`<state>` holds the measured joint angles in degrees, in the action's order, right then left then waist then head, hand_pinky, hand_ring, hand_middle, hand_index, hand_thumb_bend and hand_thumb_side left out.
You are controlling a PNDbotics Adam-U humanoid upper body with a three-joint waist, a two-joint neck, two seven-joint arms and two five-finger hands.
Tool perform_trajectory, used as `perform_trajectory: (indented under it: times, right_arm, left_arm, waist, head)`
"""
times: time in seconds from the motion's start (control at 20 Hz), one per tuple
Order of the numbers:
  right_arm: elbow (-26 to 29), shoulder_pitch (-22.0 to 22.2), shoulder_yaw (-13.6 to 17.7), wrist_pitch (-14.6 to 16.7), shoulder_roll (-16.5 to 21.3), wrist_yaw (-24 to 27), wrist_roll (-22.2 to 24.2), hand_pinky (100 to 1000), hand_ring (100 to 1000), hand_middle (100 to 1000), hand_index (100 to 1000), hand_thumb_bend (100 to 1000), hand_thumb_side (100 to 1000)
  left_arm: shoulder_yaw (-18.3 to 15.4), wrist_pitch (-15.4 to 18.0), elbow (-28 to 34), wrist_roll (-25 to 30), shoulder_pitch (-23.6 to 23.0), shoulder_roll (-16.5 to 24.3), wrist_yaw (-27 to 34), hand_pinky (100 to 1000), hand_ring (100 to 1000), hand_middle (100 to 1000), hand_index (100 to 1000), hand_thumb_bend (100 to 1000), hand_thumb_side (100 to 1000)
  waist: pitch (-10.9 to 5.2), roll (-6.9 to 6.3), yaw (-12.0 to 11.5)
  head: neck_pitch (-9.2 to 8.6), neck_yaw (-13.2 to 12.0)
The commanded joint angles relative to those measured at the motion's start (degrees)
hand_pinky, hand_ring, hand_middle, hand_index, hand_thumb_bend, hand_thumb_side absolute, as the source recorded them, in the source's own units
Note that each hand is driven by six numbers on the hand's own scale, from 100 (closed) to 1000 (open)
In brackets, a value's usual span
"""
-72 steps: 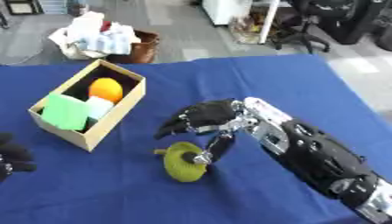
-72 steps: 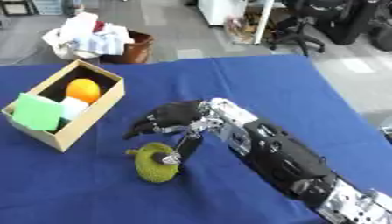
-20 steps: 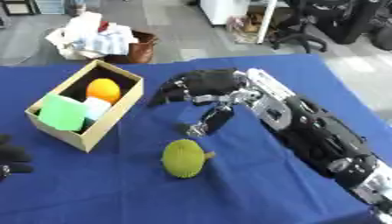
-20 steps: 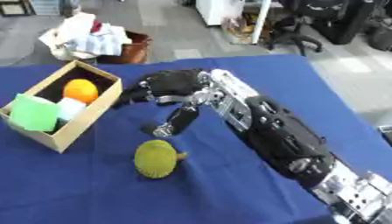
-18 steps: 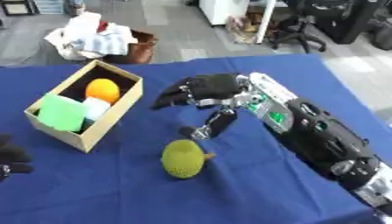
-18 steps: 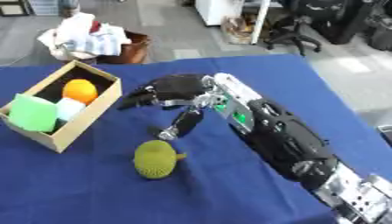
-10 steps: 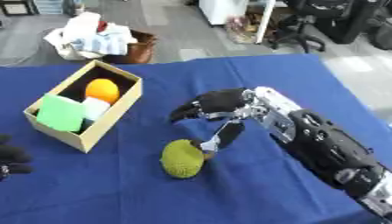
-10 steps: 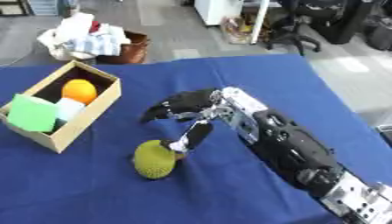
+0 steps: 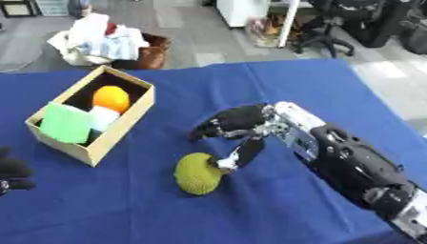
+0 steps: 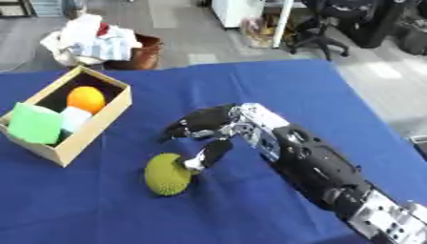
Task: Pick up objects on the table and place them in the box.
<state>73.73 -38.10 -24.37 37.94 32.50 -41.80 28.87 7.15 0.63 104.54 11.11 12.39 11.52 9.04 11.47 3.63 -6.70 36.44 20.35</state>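
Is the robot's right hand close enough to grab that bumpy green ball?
Probably yes. The right hand is right beside the bumpy green ball, with one of its fingers already at the ball's upper right side. Nothing lies between them on the blue table.

A blue cloth (image 9: 250,81) is covering the bench, reaching to its far edge. Beyond that edge, a brown basket (image 9: 150,52) is sitting on the grey floor (image 9: 183,24), with a heap of white and pale blue cloths (image 9: 96,40) lying on and beside it. Farther right, a black office chair (image 10: 333,26) is standing by a white post (image 10: 280,23), and a white cabinet (image 9: 242,10) is showing at the top.
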Motion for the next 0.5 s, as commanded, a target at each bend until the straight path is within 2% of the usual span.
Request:
perform_trajectory:
  times: [0.05, 0.1, 0.15, 0.25, 0.4, 0.45, 0.5]
  right_arm:
    - [0.38, -0.98, -0.59, 14.02, 0.46, 0.06, 15.97, 856, 896, 902, 1000, 100, 782]
    - [0.48, -1.01, -0.89, 14.02, 0.25, 0.25, 16.72, 857, 896, 901, 1000, 100, 773]
    - [0.61, -1.04, -1.07, 14.02, 0.11, 0.51, 17.40, 858, 896, 898, 1000, 100, 687]
    - [0.99, -1.16, -1.34, 14.02, -0.27, 1.04, 18.62, 859, 896, 896, 1000, 100, 575]
    - [1.59, -1.43, -1.59, 14.02, -0.64, 1.90, 20.13, 861, 897, 893, 989, 100, 468]
    - [1.71, -1.48, -1.61, 14.02, -0.69, 2.18, 20.61, 862, 897, 892, 976, 100, 388]
    - [1.81, -1.52, -1.68, 14.02, -0.73, 2.35, 21.13, 862, 897, 890, 963, 100, 350]
  left_arm:
    - [-0.20, 0.05, 0.87, -0.14, 0.45, 0.74, -0.08, 617, 650, 603, 805, 100, 858]
    - [-0.19, 0.04, 0.86, -0.13, 0.45, 0.74, -0.09, 617, 650, 603, 805, 100, 858]
    - [-0.19, 0.04, 0.86, -0.13, 0.45, 0.73, -0.10, 617, 650, 603, 805, 100, 858]
    - [-0.18, 0.04, 0.86, -0.13, 0.44, 0.73, -0.11, 617, 650, 603, 805, 100, 859]
    - [-0.14, 0.02, 0.85, -0.11, 0.44, 0.72, -0.13, 617, 650, 603, 805, 100, 859]
    - [-0.14, 0.02, 0.85, -0.10, 0.44, 0.72, -0.13, 617, 650, 603, 805, 100, 858]
    - [-0.14, 0.02, 0.85, -0.11, 0.44, 0.71, -0.13, 617, 650, 603, 805, 100, 858]
  waist:
    - [-0.58, 0.23, -0.01]
    - [-0.58, 0.23, -0.02]
    - [-0.57, 0.23, -0.03]
    - [-0.56, 0.23, -0.06]
    - [-0.57, 0.26, -0.10]
    - [-0.58, 0.27, -0.11]
    - [-0.59, 0.29, -0.14]
  head:
    - [-0.17, 0.29]
    - [-0.15, 0.31]
    - [-0.11, 0.33]
    - [-0.06, 0.37]
    - [0.00, 0.45]
    - [0.00, 0.46]
    - [-0.01, 0.48]
